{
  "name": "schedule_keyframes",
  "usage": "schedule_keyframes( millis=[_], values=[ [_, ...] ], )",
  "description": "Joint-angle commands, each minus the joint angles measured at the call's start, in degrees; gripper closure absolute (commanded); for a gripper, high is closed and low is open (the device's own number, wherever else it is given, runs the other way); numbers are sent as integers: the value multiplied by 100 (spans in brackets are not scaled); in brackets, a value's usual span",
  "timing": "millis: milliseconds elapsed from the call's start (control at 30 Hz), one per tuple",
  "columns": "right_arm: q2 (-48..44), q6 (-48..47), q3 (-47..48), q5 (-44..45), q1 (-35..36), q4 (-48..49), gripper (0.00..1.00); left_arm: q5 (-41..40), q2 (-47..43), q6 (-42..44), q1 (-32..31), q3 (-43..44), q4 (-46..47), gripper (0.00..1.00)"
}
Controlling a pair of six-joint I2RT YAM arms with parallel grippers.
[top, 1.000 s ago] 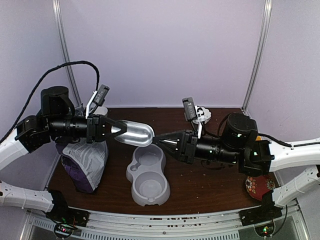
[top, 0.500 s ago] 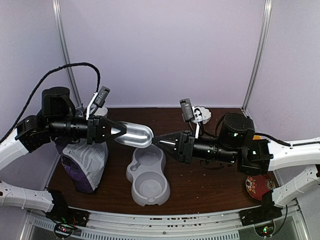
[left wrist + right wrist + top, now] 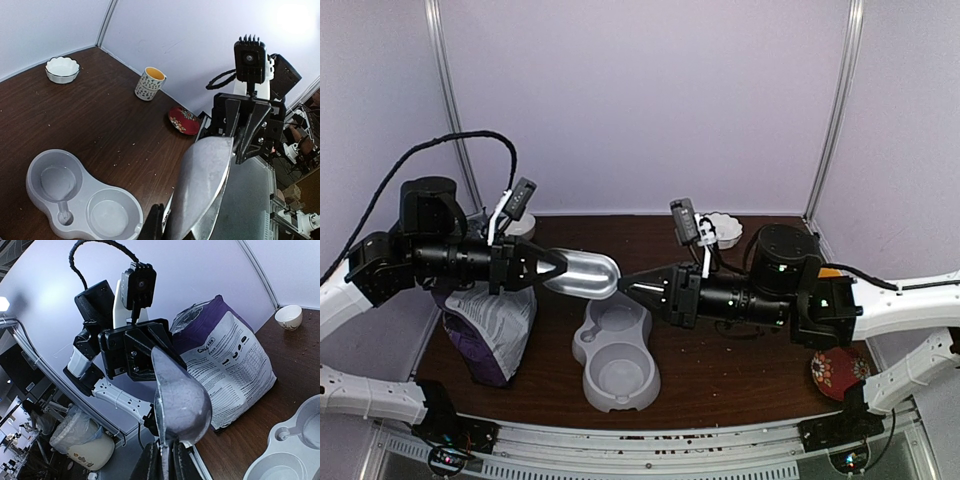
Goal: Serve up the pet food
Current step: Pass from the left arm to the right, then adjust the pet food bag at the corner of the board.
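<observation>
While the left gripper (image 3: 552, 268) is clamped tight on the front lip of the metal scoop (image 3: 582, 273) above the grey double bowl (image 3: 583, 350), the right gripper (image 3: 626, 285), nearly closed, pinches the scoop's handle. The purple pet food bag (image 3: 490, 322) stands on the bench (image 3: 740, 365) left of the bowl, its kibble hidden.
</observation>
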Motion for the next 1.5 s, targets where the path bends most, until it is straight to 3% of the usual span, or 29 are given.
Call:
schedule_keyframes(
  millis=[0, 333, 400, 467, 567, 700, 967, 1233, 1467],
  values=[
    [93, -133, 281, -16, 124, -53, 100, -480, 68, 388, -18, 56, -357, 100],
    [100, -414, 301, 375, 120, -490, 100, -1688, -123, 776, -18, 932, -1680, 88],
    [76, -453, 263, 524, 118, -581, 100, -2054, -134, 822, -18, 1197, -2120, 81],
    [37, -474, 195, 671, 95, -658, 100, -2530, -113, 879, -18, 1557, -2620, 72],
    [-33, -475, 38, 788, 30, -678, 100, -3185, -117, 969, -18, 2062, -3202, 67],
    [-118, -483, -141, 906, 3, -715, 100, -3862, -204, 1072, -18, 2461, -3687, 62],
    [-239, -475, -344, 1034, -7, -824, 100, -6276, -308, 959, -11, 3036, -4547, 56],
    [-294, -480, -468, 1114, -13, -911, 100, -6393, -90, 1049, 362, 3637, -5221, 38],
    [-320, -472, -550, 1147, -12, -993, 100, -5419, 41, 1573, 1600, 3537, -5140, 30]
  ],
)
